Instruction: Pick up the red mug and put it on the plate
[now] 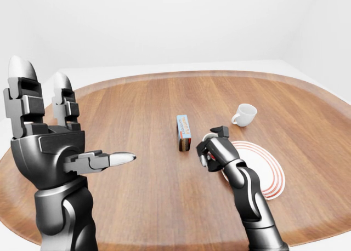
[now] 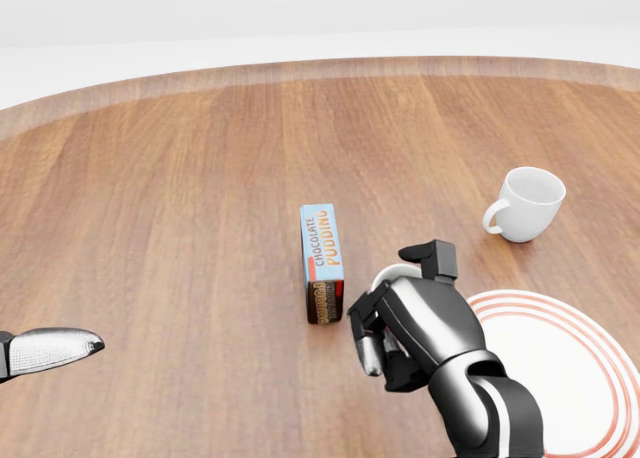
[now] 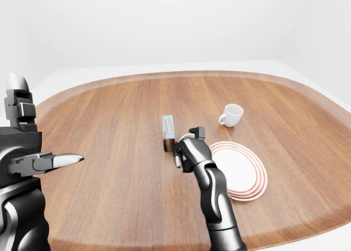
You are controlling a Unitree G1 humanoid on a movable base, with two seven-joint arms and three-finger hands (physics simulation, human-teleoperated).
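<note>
A white mug (image 1: 244,114), not the red one, stands upright on the wooden table (image 1: 137,108) in the left-eye view, toward the right, with its handle turned to the view's left; it is apart from the red-ringed plate (image 1: 272,177), which lies below it in the view, and nothing sits on the plate. Near the middle a chocolate pudding box (image 1: 184,132) lies on a long side. The right hand (image 1: 216,151) hangs between the box and the plate, covering the plate's left rim, its fingers curled in toward the palm around the red mug and its thumb raised. The left hand (image 1: 49,147) is held up at the view's left, fingers straight and pointing upward, thumb stretched out to the right, empty. In the head view the white mug is at the right, well apart from the right hand, whose bent fingers point down just beside the box's lower end; only a pale fingertip of the left hand shows at the left edge. The right-eye view shows the same layout, the white mug standing free above the plate and neither hand touching it.
</note>
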